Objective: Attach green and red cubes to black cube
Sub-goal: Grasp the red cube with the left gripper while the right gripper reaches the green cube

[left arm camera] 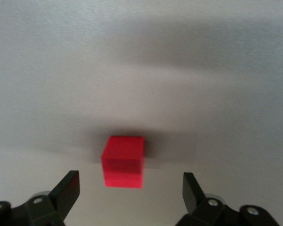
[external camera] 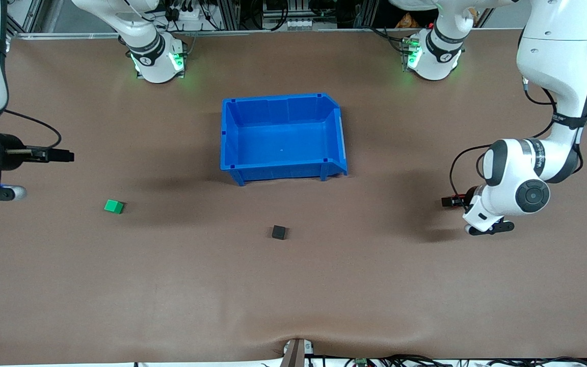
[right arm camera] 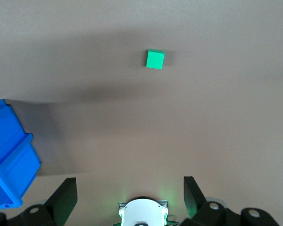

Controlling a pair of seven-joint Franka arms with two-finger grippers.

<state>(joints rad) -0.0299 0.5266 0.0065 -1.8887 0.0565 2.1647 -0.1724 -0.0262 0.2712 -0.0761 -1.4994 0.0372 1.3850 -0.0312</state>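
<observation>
While left gripper (left arm camera: 131, 188) gapes over red cube (left arm camera: 123, 161) | right gripper (right arm camera: 130, 197) open, waiting

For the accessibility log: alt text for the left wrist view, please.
A red cube sits on the bare table, lined up between the open fingers of the left gripper just above it, untouched.

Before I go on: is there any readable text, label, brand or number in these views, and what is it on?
Grey band on the left arm: printed lettering, too small to read.
Black strap on the left arm's forearm: small white print, too small to read.
Blue bin, green cube, black cube, red cube: no text.
</observation>
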